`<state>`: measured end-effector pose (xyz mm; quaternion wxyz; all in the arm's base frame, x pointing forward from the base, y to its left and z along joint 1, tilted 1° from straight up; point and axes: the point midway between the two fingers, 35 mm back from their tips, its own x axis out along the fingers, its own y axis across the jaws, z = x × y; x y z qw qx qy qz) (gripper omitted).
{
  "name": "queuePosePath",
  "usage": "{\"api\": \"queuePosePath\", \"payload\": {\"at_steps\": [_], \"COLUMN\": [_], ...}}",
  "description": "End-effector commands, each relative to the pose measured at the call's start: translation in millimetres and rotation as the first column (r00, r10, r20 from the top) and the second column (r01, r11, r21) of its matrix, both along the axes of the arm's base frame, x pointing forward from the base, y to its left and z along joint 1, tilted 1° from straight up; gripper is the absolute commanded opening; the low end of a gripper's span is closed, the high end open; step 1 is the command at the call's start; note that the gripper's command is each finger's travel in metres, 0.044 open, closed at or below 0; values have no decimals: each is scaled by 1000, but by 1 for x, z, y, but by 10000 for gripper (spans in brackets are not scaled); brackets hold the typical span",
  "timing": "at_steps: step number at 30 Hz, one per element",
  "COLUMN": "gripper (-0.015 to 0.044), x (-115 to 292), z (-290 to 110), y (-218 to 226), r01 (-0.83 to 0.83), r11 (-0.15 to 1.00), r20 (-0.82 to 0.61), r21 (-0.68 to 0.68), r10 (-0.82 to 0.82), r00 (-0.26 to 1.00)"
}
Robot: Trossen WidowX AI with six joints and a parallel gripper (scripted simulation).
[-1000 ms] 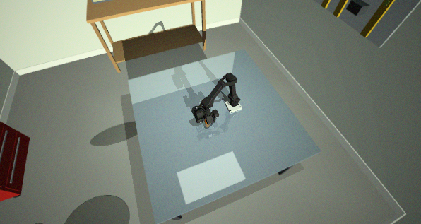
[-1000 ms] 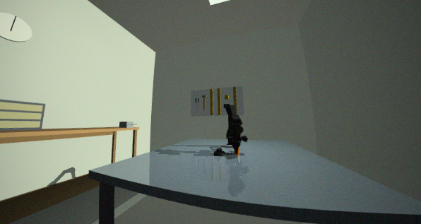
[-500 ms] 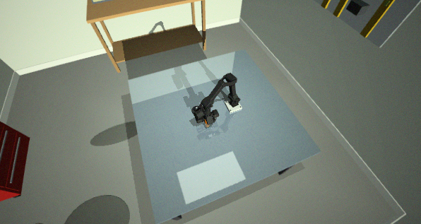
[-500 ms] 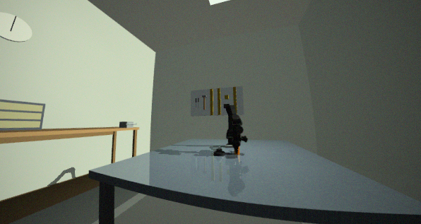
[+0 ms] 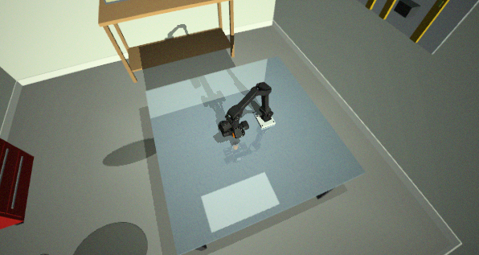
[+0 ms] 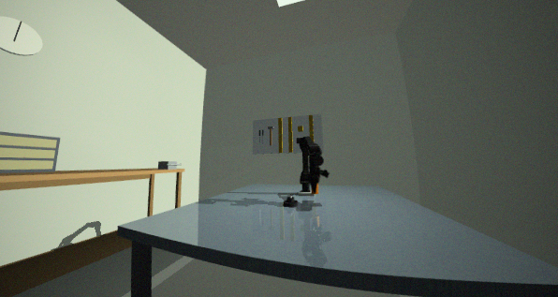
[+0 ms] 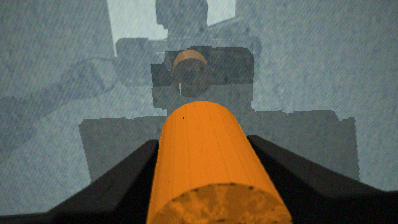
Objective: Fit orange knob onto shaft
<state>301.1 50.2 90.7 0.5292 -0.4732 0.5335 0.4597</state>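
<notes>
Wrist view: arm (image 5: 245, 104) bent down, fingers clamping orange knob (image 7: 207, 150).

— What did your arm (image 5: 245, 103) look like from above?

— You had a matte black arm of blocky links on a small white base plate (image 5: 272, 124).

— And the gripper (image 7: 200, 165)?

— Its fingers were plain black wedges; no cables or markings were discernible.
</notes>
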Motion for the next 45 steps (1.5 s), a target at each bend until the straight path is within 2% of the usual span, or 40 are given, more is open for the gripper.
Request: {"api": "queuePosePath", "payload": {"at_steps": [1, 10, 19, 32, 45], "gripper": [0, 0, 0, 0, 0], "x": [-1, -11, -11, -20, -31], "z": [29, 74, 76, 97, 123], "y": [2, 5, 6, 11, 17], "r01": [3, 3, 0, -2, 7], "r11": [1000, 1000, 1000, 999, 997], "r20": [9, 8, 42, 277, 526], "r21": [-2, -2, -5, -37, -73], "r10": [-3, -3, 0, 13, 33], "r00": [1000, 1000, 999, 961, 850]}}
